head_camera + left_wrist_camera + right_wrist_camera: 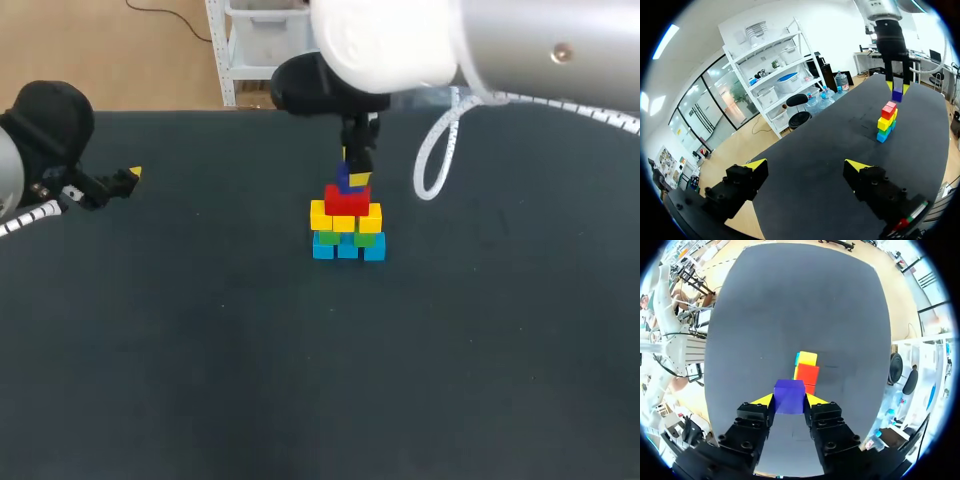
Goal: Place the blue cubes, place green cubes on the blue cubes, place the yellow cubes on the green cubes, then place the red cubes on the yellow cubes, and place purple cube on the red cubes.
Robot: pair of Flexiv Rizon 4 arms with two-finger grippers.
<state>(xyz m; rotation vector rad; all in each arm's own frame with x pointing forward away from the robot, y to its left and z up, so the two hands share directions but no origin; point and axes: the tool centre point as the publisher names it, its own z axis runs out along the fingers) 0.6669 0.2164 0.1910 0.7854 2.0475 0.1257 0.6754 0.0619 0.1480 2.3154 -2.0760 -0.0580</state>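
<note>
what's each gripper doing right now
Left gripper: open, holding nothing.
Right gripper: shut on the small purple cube.

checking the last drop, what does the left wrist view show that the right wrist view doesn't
Only the left wrist: the open, empty left gripper, and the stack side-on, purple cube right over the red cubes. Only the right wrist: from above, both fingers pressed on the purple cube's sides. Both: the right gripper holding the purple cube, red and yellow cubes, the table.
</note>
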